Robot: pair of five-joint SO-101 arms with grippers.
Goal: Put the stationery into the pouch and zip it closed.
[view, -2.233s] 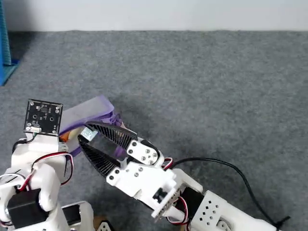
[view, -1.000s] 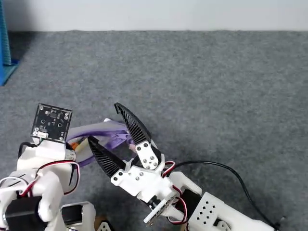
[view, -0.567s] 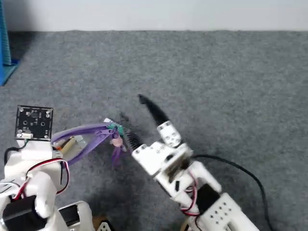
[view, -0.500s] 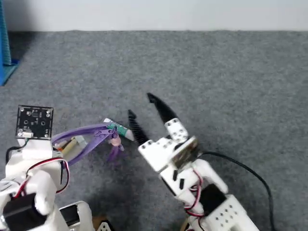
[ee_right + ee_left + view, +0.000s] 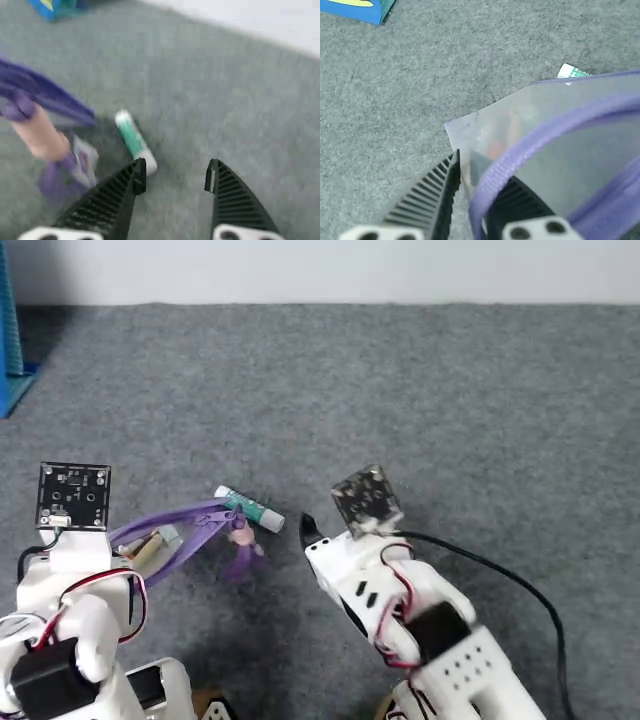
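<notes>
Beside the open purple pouch [image 5: 165,516], a green-and-white tube [image 5: 251,508] lies on the carpet [image 5: 450,390], seemingly not yet inside. The left gripper [image 5: 465,165] pinches the pouch wall; the right gripper [image 5: 175,177] gapes, empty. Zipping is not yet done.

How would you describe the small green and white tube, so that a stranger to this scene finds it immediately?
On the grey carpet, find the purple pouch held by the left gripper. Beside its pointed end lies a short tube. It alone is white with a green band, unlike the pink and purple tassel next to it.
</notes>
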